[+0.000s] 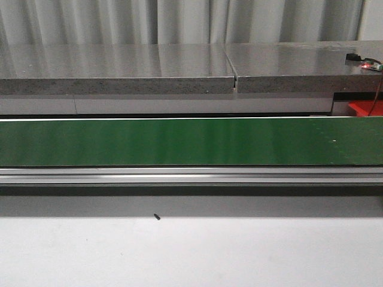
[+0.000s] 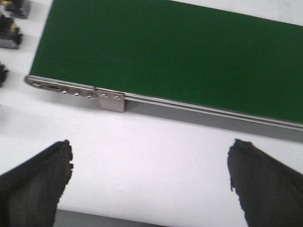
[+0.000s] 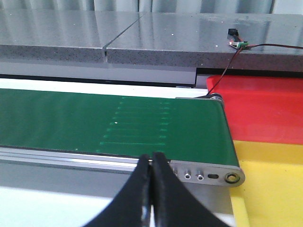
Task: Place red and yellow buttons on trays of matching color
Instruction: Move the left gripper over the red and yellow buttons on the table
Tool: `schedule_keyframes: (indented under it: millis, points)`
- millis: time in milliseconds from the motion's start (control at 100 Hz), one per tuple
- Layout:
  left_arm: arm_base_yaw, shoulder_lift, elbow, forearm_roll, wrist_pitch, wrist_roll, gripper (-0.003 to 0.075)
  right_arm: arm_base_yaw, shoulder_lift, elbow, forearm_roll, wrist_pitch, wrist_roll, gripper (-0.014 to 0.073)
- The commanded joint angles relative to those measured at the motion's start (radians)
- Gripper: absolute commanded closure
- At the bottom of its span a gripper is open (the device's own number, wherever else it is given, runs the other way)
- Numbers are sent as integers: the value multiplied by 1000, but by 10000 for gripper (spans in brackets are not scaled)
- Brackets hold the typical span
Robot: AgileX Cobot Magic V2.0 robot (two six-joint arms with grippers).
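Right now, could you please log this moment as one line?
left gripper: open, empty | right gripper: shut, empty | long green conveyor belt: bare | red plastic tray, yellow plastic tray: at belt end

Green belt (image 1: pixel 179 142) across the whole width, on a silver rail (image 1: pixel 191 175). Behind, grey slabs (image 1: pixel 149 69) with a seam. Far right, red tray (image 1: pixel 366 107) corner and a small board (image 1: pixel 372 66) with wire. In front, white bench (image 1: pixel 191 251) with a tiny black speck (image 1: pixel 157 217).
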Motion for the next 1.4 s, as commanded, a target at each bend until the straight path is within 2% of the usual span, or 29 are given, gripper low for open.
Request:
schedule_keyframes:
  millis: [0,260,470,870,1390]
  points:
    - [73,0,-35,18,-50,-33,69,1,-19,-15,-12,-79,-3,663]
    - [361,12,-35,18,-50,-21,70,1,-19,-15,-12,-79,-3,663]
    - [462,84,-35,50,-72,-21,70,1,-19,-15,-12,-79,-3,663]
    - [580,285,-35,77,-194,-21,70,1,-19,-15,-12,-79,-3,663]
    - [579,520,-122,83,-213,-21,70,1,-19,-15,-12,-79,-3,663]
